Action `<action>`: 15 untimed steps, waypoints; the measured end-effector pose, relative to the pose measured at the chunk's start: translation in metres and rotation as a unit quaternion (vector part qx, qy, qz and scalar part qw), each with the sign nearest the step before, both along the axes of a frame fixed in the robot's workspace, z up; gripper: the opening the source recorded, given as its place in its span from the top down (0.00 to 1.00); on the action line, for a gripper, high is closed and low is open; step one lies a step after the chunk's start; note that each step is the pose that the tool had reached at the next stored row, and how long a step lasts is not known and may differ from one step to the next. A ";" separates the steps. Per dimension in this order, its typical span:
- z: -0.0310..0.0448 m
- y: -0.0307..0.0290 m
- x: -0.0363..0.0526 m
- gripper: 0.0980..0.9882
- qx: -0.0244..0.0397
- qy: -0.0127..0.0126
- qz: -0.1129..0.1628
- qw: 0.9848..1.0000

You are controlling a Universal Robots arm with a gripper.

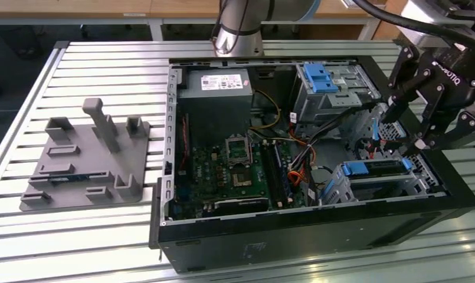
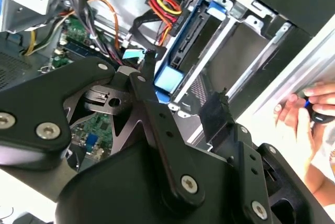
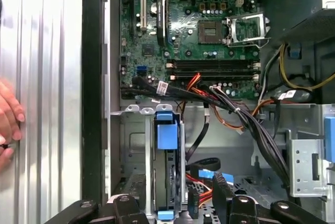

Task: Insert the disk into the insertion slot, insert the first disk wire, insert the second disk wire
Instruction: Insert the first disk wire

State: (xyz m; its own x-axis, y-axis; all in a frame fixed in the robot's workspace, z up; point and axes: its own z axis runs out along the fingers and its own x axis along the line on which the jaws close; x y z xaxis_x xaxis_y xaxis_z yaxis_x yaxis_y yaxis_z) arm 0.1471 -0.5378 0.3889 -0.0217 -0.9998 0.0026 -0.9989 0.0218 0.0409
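Note:
The disk (image 1: 376, 168) sits on edge inside the insertion slot (image 1: 395, 187), a low grey cage at the case's corner on the exterior view's right. Its bright blue carrier (image 3: 164, 130) shows edge-on in both wrist views, and the grey cage wall (image 3: 133, 150) flanks it. My gripper (image 1: 400, 134) hovers just above the disk, open and holding nothing, one finger (image 3: 125, 207) on each side of it. Loose wires with a blue connector (image 3: 222, 179) and a red cable (image 3: 196, 185) lie beside the disk; I cannot tell whether any is plugged in.
A taller cage with a blue latch (image 1: 324, 79) stands behind the slot. The motherboard (image 1: 229, 171) and power supply (image 1: 213, 88) lie further in. A grey fixture plate (image 1: 88, 159) lies outside the case. A person's hand (image 2: 306, 111) rests on the table beside the case.

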 end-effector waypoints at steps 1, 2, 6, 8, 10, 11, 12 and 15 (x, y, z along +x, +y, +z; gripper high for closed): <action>-0.0003 0.0012 0.0009 0.42 -0.004 0.000 0.000 1.000; -0.0005 0.0034 0.0018 0.42 -0.006 0.000 0.000 1.000; -0.0013 0.0158 0.0040 0.42 -0.006 0.000 0.000 1.000; -0.0026 0.0186 0.0071 0.42 -0.006 0.000 -0.001 1.000; -0.0042 0.0192 0.0120 0.42 -0.007 0.000 -0.002 1.000; -0.0050 0.0194 0.0147 0.42 -0.007 0.000 -0.003 1.000; -0.0060 0.0195 0.0175 0.42 -0.007 0.000 -0.003 1.000; -0.0090 0.0197 0.0204 0.42 -0.009 0.001 -0.012 1.000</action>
